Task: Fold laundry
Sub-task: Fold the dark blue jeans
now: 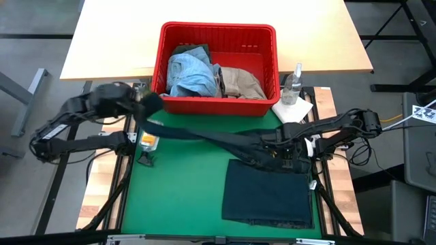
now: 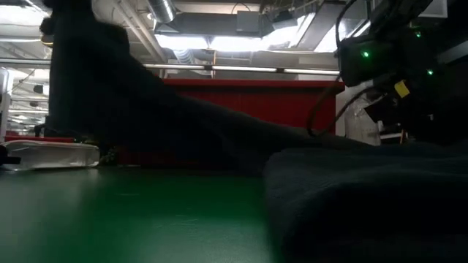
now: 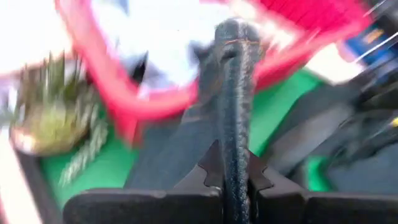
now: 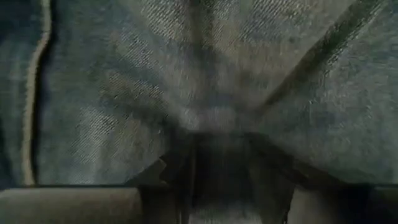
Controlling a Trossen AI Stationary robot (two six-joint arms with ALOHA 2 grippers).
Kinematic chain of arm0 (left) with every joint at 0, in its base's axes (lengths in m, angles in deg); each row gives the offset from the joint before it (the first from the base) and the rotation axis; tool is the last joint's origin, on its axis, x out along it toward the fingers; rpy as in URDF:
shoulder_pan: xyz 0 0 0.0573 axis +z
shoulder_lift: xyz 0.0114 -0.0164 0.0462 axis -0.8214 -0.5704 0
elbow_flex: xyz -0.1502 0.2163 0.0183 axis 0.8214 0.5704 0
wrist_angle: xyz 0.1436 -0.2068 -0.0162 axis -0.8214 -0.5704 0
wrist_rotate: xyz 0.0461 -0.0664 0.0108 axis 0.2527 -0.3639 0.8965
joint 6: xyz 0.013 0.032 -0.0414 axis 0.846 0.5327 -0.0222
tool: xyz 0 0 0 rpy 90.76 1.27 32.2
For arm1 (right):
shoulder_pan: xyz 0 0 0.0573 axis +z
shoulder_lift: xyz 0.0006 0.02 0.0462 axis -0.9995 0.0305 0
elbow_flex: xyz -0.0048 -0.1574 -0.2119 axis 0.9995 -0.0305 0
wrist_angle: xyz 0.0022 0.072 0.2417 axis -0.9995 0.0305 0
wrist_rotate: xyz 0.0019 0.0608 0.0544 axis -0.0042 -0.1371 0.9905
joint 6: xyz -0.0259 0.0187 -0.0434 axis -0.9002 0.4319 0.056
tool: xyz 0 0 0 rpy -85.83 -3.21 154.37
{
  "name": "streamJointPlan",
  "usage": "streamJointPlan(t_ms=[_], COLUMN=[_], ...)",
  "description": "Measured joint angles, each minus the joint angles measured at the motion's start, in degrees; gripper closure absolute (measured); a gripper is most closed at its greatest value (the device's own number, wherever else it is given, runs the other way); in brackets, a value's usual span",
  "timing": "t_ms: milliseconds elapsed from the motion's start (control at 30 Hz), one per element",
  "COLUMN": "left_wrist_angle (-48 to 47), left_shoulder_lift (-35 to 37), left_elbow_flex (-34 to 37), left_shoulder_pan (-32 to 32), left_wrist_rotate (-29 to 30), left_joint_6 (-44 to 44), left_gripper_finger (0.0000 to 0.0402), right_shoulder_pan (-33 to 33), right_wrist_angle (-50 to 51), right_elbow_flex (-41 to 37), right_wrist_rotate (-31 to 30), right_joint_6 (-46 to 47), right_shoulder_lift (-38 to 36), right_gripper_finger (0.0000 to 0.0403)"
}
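Note:
The dark navy jeans [image 1: 269, 194] lie partly folded on the right of the green mat [image 1: 177, 204]. One leg [image 1: 204, 136] stretches from there, clear of the mat, up toward the far left. My left gripper [image 1: 151, 103] is shut on that leg's end, raised beside the red basket's [image 1: 218, 30] left corner. My right gripper [image 1: 289, 151] points down at the folded part's far edge, shut on bunched denim. The basket holds light blue denim [image 1: 191, 71], a beige khaki piece [image 1: 242, 82] and a dark olive piece [image 1: 194, 49]. My left gripper pinches a narrow, gathered strip of the jeans leg [image 3: 235, 143] between its two fingers. The strip runs along the fingers and out past their tips. The leg is lifted clear and drawn taut toward the right gripper. My right gripper holds bunched denim [image 4: 211, 134] between its fingers from above, pointing down. Creases radiate from the hold. How many layers it has, I cannot tell. The cloth under it rests on the folded jeans on the mat.
A clear spray bottle [image 1: 293, 85] stands on a small white cloth [image 1: 294, 110] at the far right. An orange and white object [image 1: 148, 139] and a small dark piece [image 1: 145, 160] lie at the mat's left edge. A light wooden table [image 1: 204, 13] lies beyond the basket.

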Motion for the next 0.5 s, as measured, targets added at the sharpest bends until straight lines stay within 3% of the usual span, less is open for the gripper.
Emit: streamJointPlan(t_ms=[133,267,500], left_wrist_angle=[8.4,12.4,12.5], left_shoulder_lift=[3.8,6.2,6.7], left_elbow_flex=[-1.4,-1.4,-1.4], left_shoulder_pan=[-0.7,-0.8,-0.8], left_wrist_rotate=[0.2,-2.5,-8.9], left_joint_6=[8.2,15.8,18.4], left_gripper_finger=[0.0401,0.0401,0.0401], right_shoulder_pan=[0.0,0.0,0.0], right_wrist_angle=[-0.2,-0.7,-4.5], right_elbow_flex=[4.1,8.7,13.8], right_wrist_rotate=[-0.1,-4.3,-10.8], right_joint_6=[-2.7,-4.4,-5.6], right_shoulder_lift=[0.0,0.0,0.0], right_gripper_finger=[0.0267,0.0267,0.0267])
